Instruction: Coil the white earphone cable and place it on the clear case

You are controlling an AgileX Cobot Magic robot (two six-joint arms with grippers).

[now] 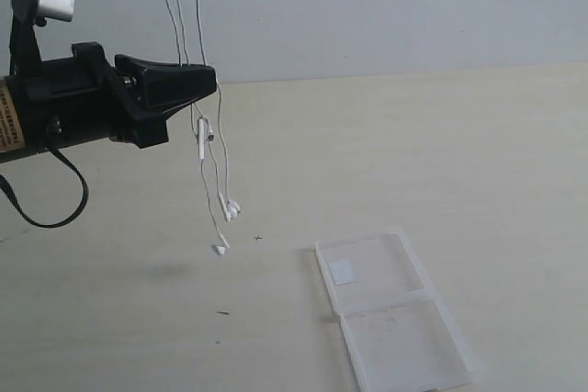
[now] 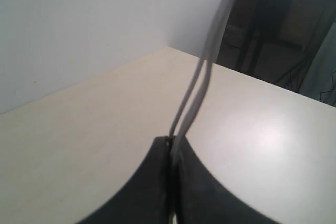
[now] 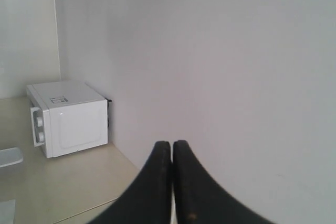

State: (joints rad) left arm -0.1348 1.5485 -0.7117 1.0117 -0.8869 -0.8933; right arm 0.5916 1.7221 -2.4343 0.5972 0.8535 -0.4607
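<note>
The white earphone cable [image 1: 201, 140] hangs in the air at the left of the exterior view. My left gripper [image 1: 211, 80] is shut on two of its strands. Above the grip the strands [image 1: 175, 16] rise out of the top of the frame. Below it dangle the inline remote and two earbuds [image 1: 230, 211], just above the table. The left wrist view shows both strands [image 2: 202, 77] leaving the closed left gripper [image 2: 172, 142]. My right gripper [image 3: 172, 145] is out of the exterior view; its jaws are shut, with a thin white sliver between them. The clear case [image 1: 404, 298] lies open and flat at the front right, with its sticker [image 1: 343, 271] in the far half.
A white microwave-like box [image 3: 68, 116] stands against the wall in the right wrist view. The left arm's black cord [image 1: 55, 218] loops down at the far left. Dark furniture [image 2: 273, 19] stands beyond the table's right end.
</note>
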